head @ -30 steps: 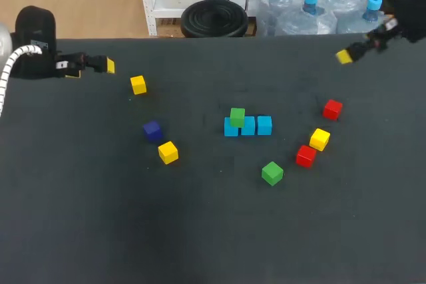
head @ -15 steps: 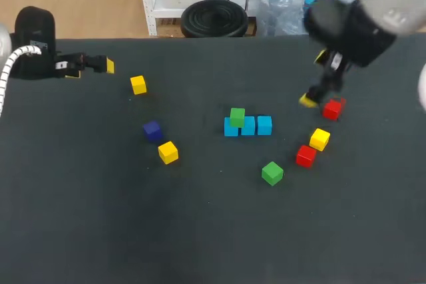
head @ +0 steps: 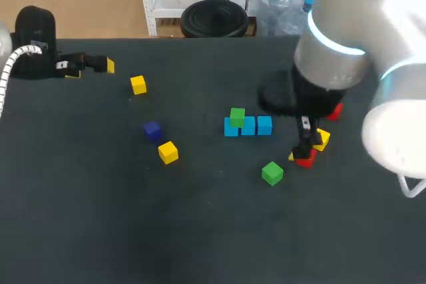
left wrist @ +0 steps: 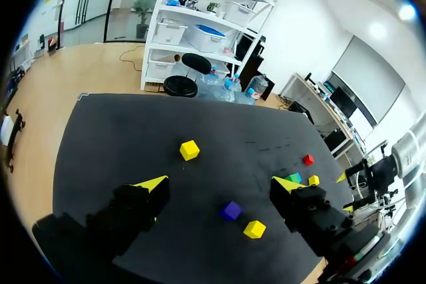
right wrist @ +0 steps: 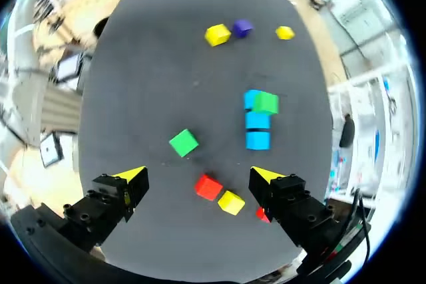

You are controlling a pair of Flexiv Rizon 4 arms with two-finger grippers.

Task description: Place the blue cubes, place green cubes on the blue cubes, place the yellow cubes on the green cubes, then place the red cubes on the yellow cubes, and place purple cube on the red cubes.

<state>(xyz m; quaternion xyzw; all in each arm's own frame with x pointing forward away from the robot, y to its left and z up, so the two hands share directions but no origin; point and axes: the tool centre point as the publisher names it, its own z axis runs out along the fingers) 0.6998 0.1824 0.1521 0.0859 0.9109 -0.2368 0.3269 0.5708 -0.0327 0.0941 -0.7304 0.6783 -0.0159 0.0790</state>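
Three blue cubes sit in a row at mid-table, and a green cube rests on the leftmost one. A second green cube lies in front of them. My right gripper hangs open over a red cube beside a yellow cube. In the right wrist view that red cube shows between the spread fingers of the right gripper, untouched. Another red cube peeks from behind the arm. The purple cube and two yellow cubes lie left. My left gripper stands open and empty at the far left.
In the left wrist view, the left gripper looks over the yellow cube, the purple cube and another yellow cube. The bulky right arm covers the table's far right part.
My right arm has swung in from the far right corner and come down over the red and yellow cubes right of the blue row. The left arm and the cubes have not moved.
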